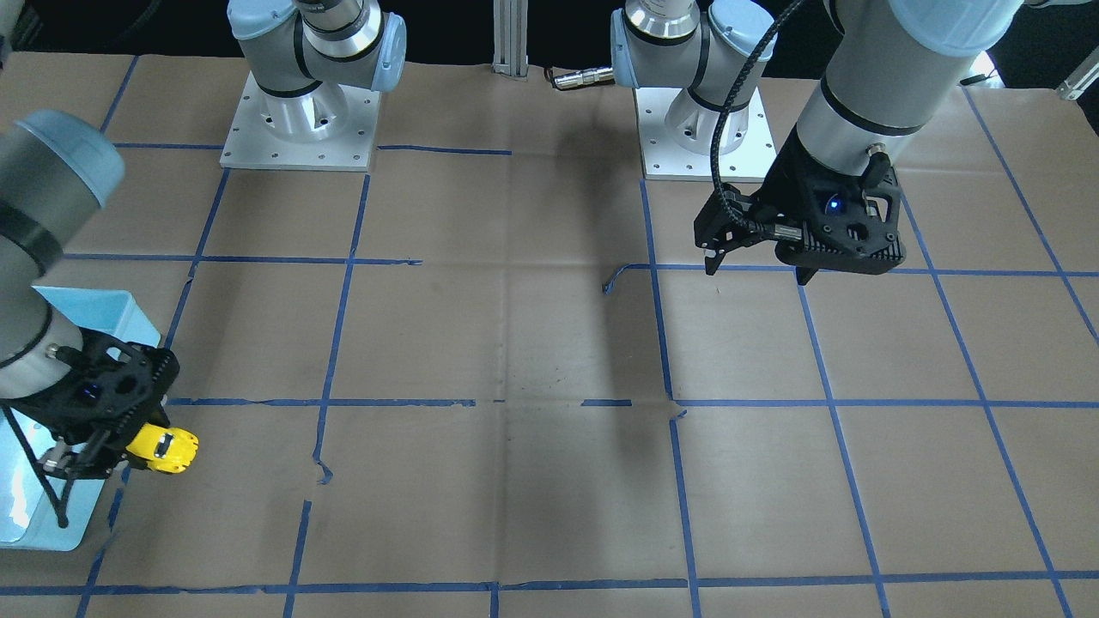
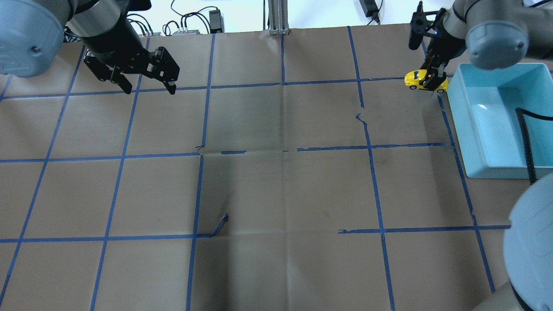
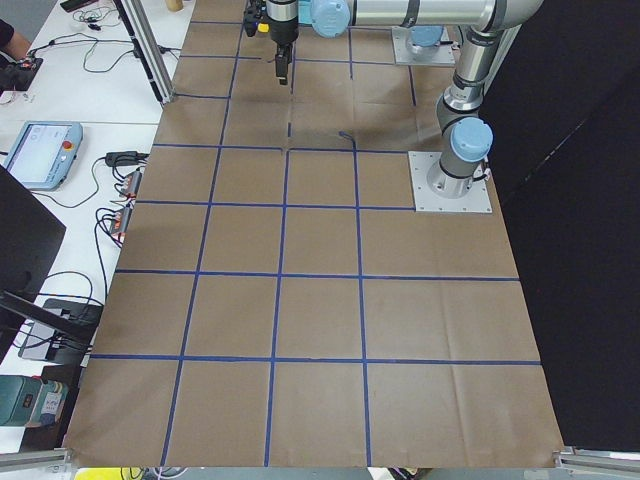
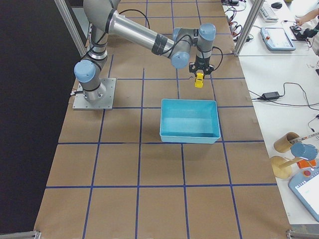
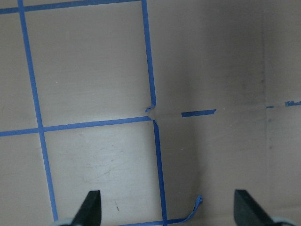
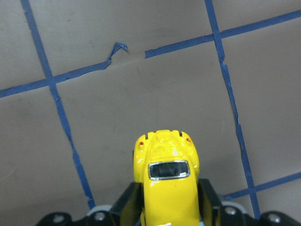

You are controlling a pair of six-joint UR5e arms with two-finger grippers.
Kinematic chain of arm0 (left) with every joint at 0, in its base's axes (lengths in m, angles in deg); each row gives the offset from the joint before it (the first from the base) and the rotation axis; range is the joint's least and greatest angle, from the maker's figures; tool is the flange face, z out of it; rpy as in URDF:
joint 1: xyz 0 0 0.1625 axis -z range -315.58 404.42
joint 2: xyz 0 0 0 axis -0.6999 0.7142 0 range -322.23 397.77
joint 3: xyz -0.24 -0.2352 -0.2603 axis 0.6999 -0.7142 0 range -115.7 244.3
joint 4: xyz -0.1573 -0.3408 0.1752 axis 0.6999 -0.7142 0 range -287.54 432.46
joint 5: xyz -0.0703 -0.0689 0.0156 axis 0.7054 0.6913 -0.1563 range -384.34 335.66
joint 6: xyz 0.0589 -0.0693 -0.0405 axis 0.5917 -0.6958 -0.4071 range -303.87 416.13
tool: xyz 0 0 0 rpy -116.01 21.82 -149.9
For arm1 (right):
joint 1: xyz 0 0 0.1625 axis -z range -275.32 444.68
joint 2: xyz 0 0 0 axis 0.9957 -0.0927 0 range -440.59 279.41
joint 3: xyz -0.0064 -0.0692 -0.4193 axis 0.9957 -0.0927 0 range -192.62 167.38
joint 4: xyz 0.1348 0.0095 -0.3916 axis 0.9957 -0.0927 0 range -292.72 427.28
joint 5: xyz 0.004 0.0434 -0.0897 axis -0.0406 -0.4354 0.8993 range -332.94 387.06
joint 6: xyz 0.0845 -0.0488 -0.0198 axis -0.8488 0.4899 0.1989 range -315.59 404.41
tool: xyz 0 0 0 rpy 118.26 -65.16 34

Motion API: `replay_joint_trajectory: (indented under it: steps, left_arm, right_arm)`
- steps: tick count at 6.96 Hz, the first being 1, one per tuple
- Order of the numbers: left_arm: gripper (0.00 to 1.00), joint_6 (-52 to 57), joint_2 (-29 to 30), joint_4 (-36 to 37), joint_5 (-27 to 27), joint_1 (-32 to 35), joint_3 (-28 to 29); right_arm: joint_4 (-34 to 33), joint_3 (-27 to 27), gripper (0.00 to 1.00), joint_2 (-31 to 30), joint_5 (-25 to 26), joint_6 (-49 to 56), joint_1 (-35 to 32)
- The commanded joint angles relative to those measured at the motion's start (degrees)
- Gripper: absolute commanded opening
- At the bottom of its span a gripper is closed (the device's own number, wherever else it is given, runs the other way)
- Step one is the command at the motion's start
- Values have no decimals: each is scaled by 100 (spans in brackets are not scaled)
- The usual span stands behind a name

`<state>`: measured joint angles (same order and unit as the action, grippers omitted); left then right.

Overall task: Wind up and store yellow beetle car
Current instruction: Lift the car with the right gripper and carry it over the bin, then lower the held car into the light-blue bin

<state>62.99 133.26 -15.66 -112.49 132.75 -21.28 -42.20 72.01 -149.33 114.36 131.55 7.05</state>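
Note:
The yellow beetle car is a small glossy toy with dark windows. My right gripper is shut on it, fingers on both its sides, just beside the light blue bin. It also shows in the front view, the right side view and the right wrist view, where its rounded end sticks out past the fingers. Its wheels are clear of the paper. My left gripper is open and empty, far off on the other side of the table; its fingertips show wide apart.
The table is covered in brown paper with a blue tape grid. A loose curl of tape stands up near the middle. Arm bases sit at the robot's side. Cables, a pendant and cups lie off the table.

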Motion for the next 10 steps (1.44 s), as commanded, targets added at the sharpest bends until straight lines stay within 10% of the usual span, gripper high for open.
replay_joint_trajectory:
  steps: [1,7,10]
  left_arm:
    - [100,0,-13,-3,0,0,-3]
    - [100,0,-31,-21,9,0,-12]
    - [100,0,-31,-21,9,0,-12]
  right_arm:
    - [788,-413,22,-113,-46,492,595]
    - [156,624,22,-166,-29,2458,2207]
    - [181,677,26,-202,67,-1506,2208]
